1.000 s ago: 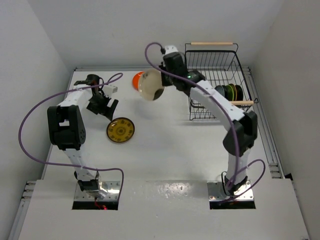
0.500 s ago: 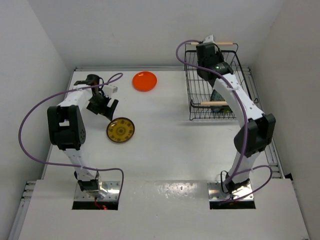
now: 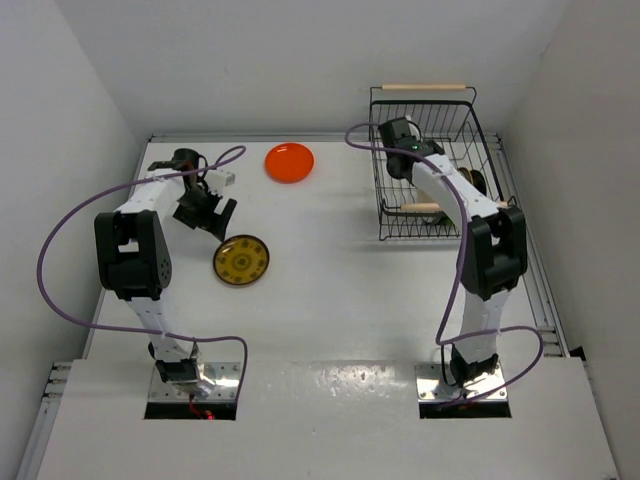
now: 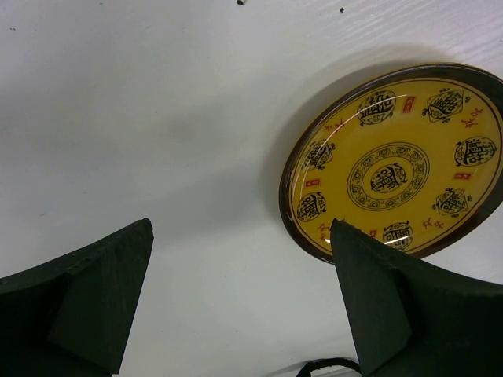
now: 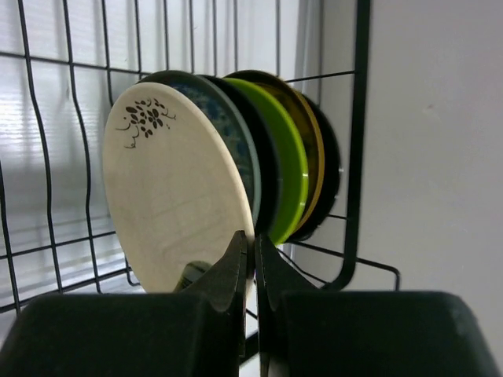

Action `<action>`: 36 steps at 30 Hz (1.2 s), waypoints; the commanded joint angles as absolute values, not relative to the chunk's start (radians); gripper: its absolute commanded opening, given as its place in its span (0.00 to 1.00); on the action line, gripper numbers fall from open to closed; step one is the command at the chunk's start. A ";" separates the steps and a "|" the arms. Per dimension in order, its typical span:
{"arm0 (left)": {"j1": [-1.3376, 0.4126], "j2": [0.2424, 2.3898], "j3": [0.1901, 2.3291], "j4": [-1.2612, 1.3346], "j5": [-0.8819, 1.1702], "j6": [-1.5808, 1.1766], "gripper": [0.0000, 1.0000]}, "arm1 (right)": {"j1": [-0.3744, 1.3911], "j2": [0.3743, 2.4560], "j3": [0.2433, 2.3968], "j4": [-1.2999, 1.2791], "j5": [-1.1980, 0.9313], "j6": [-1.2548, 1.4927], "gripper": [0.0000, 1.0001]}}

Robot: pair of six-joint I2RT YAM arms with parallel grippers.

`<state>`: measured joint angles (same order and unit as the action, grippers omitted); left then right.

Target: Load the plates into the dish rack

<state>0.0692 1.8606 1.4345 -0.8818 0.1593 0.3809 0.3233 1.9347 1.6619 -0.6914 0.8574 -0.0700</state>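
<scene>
My right gripper is shut on the rim of the cream plate. The plate stands upright in the black wire dish rack. Behind it stand a blue-grey plate, a black one, the lime green plate, an amber-rimmed one and another black one. In the top view the right arm reaches into the rack and hides its fingers. My left gripper is open and empty just left of the yellow-brown patterned plate, which lies flat on the table and also shows in the left wrist view. The orange-red plate lies flat at the back.
The rack stands at the back right, close to the right wall. White walls close in the table on the left, back and right. My left arm's purple cable loops over the table's left side.
My right arm has carried the cream plate from above the middle of the table into the rack, where it now stands against the other plates. The left arm has not moved.
</scene>
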 commanded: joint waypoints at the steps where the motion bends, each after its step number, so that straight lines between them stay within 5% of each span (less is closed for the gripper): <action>1: 0.081 1.819 1.445 -0.882 0.158 0.379 1.00 | 0.325 1.983 1.657 -0.686 0.867 -0.043 0.00; 11: 0.081 1.829 1.445 -0.882 0.181 0.391 1.00 | 0.311 2.077 1.726 -0.710 0.802 0.029 0.03; 13: 0.081 1.829 1.445 -0.894 0.224 0.414 1.00 | 0.305 2.083 1.769 -0.738 0.782 0.054 0.13; 16: 0.081 1.838 1.405 -0.904 0.247 0.457 1.00 | 0.308 2.063 1.782 -0.747 0.761 0.051 0.43; 17: 0.081 1.847 1.394 -0.904 0.247 0.466 1.00 | 0.305 2.039 1.787 -0.747 0.761 0.043 0.62; 20: 0.081 1.877 1.371 -0.904 0.225 0.476 1.00 | 0.311 1.994 1.827 -0.753 0.742 0.029 0.84; 24: 0.081 1.911 1.371 -0.904 0.213 0.466 1.00 | 0.331 1.913 1.908 -0.778 0.712 0.066 0.98; 30: 0.090 1.921 1.394 -0.894 0.203 0.433 1.00 | 0.521 1.705 1.697 -0.542 0.340 0.271 0.98; 36: 0.100 1.899 1.437 -0.885 0.170 0.393 1.00 | 0.667 1.898 1.624 -0.282 -0.129 0.503 0.75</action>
<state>0.0803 1.9205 1.3922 -0.8959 0.1871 0.4213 0.6270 1.7092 1.6230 -0.4152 0.1768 0.3305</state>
